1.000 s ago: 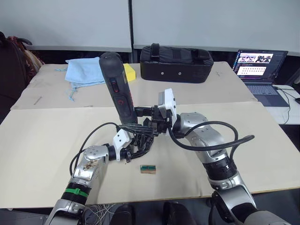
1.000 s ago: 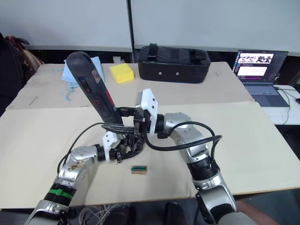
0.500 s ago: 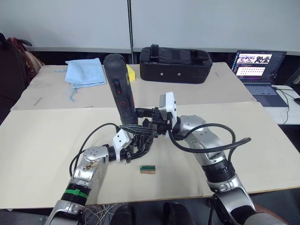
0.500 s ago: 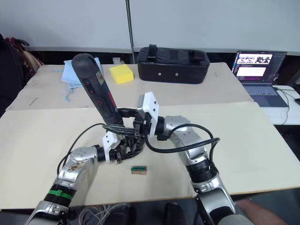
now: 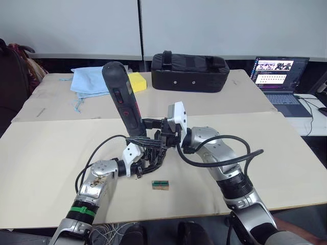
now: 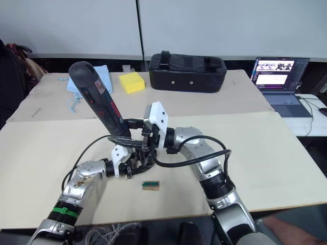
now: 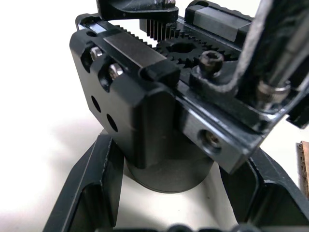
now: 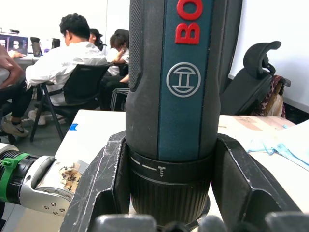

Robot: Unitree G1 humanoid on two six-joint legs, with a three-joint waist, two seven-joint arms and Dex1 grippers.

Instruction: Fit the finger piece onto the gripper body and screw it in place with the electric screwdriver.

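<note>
The electric screwdriver (image 5: 124, 102), dark with a red mark, stands nearly upright over the table's middle, its top leaning left. My right gripper (image 5: 146, 126) is shut around its lower collar; its fingers (image 8: 99, 186) flank the barrel (image 8: 178, 72). Just below, my left gripper (image 5: 148, 159) is shut on the gripper body (image 5: 153, 148), whose round base sits between its fingers (image 7: 91, 193). The body (image 7: 140, 96) shows gear teeth and screws, with the metal bit (image 7: 285, 53) coming down on its right side, close to my left wrist camera. I cannot tell the finger piece apart from the body.
A small green-and-brown block (image 5: 160, 185) lies on the table (image 5: 46, 153) just in front of the grippers. At the back are a blue cloth (image 5: 89, 81), a yellow sponge (image 5: 137, 80), a black bag (image 5: 189, 71) and a laptop (image 5: 278, 74). Seated people (image 8: 67, 63) show behind.
The screwdriver's top has swung a little to the left, and my right gripper has shifted slightly left with it. My left gripper still holds the gripper body in the same spot.
</note>
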